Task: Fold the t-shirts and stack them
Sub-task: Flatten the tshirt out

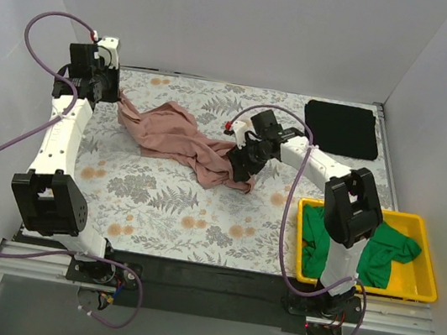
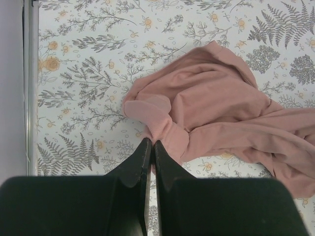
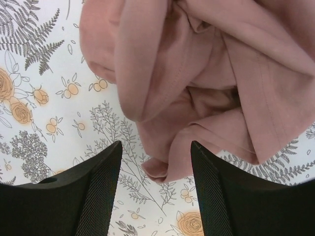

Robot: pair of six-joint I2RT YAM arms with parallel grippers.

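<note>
L pincer (image 2: 150,143) clenched on pink shirt (image 2: 221,113), R pincer (image 3: 156,145) released over it, black shirt (image 1: 342,128) far-right, green shirt (image 1: 380,252) in bin (image 1: 424,288)

Robot manipulation lab cell, not a lived-in room.
A table under a floral covering (image 1: 159,200) is boxed in by plain white panel walls (image 1: 230,16) behind it and on both sides. Along its near edge a metal rail (image 1: 212,292) carries two bolted arms, left arm (image 1: 57,141) and right arm (image 1: 353,209), trailing purple cables (image 1: 284,228). A pink t-shirt (image 1: 177,135) lies crumpled on it.
</note>
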